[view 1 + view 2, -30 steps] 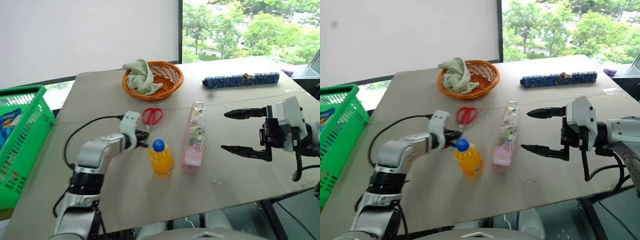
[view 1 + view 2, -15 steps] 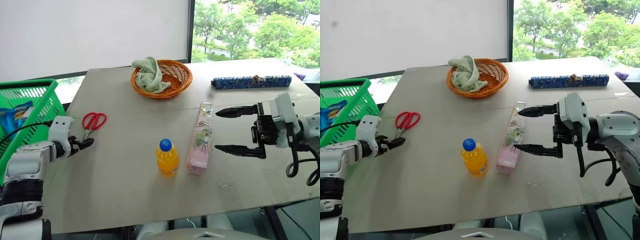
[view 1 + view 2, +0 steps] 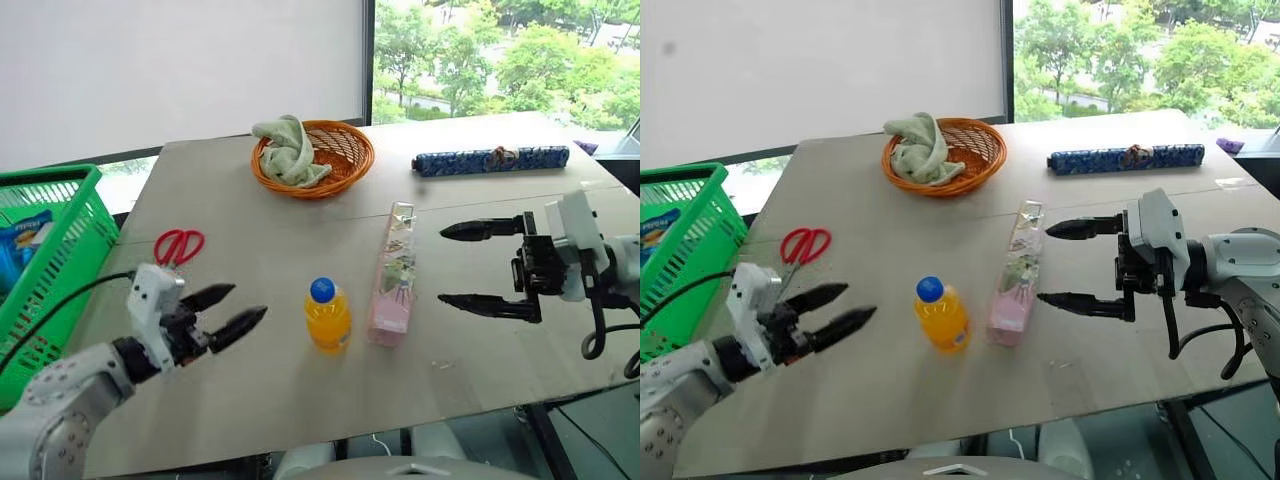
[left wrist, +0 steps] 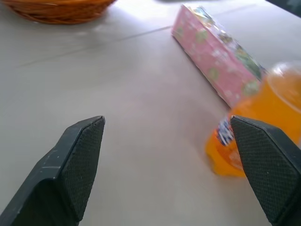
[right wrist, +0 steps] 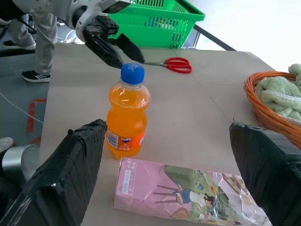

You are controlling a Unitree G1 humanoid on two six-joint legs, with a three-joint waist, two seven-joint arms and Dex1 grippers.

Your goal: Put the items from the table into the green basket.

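The orange-drink bottle (image 3: 328, 315) with a blue cap stands mid-table. Just right of it lies the long pinkish flower-printed box (image 3: 392, 275). The red-handled scissors (image 3: 178, 246) lie flat toward the table's (image 3: 300, 400) left side, close to the green basket (image 3: 60, 260), which stands off the left edge. My left gripper (image 3: 249, 300) hovers open and empty near the front edge, pointing at the bottle, with the scissors behind it. My right gripper (image 3: 441, 265) is open and empty right of the box, pointing at it.
A round orange wicker basket (image 3: 330, 160) holding a green cloth (image 3: 285, 150) sits at the back. A long blue patterned roll (image 3: 490, 158) lies at the back right. A blue packet (image 3: 15, 245) lies in the green basket. A person's legs (image 5: 42, 42) stand on the floor beyond the table.
My left gripper was shut at the scissors and dragged them left toward the green basket. It has since opened, let them go and pulled back toward the front edge. The right gripper held still.
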